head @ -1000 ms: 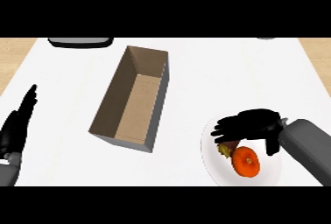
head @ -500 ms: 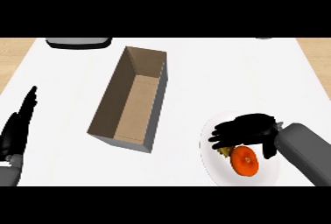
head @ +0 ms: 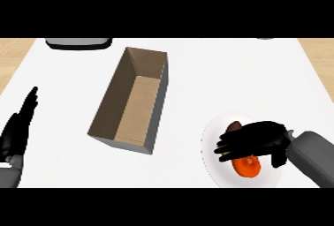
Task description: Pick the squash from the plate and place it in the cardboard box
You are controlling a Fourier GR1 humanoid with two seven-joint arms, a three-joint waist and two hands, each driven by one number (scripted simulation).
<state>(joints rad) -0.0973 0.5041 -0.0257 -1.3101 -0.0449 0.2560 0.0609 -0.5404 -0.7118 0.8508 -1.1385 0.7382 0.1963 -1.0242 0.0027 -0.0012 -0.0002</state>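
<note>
We have the squash (head: 246,165) lying on the white plate (head: 215,132) at the lower right of the counter, and our right hand (head: 254,141) sits directly over it — so the thing we want lies straight beneath the palm, not off to any side. Two things show around the hand: a dark end poking out above the fingers and a round orange thing below them.

The right forearm comes in from the lower right corner, palm turned down, fingers stretched out. We judge the hand is still open, not yet closed round the squash.

The cardboard box (head: 130,106) stands open-topped to the left of the plate, well apart from it — a leftward carry. Our left hand (head: 18,132) rests at the left edge, fingers straight, holding nothing, and is much the farther of the two.
</note>
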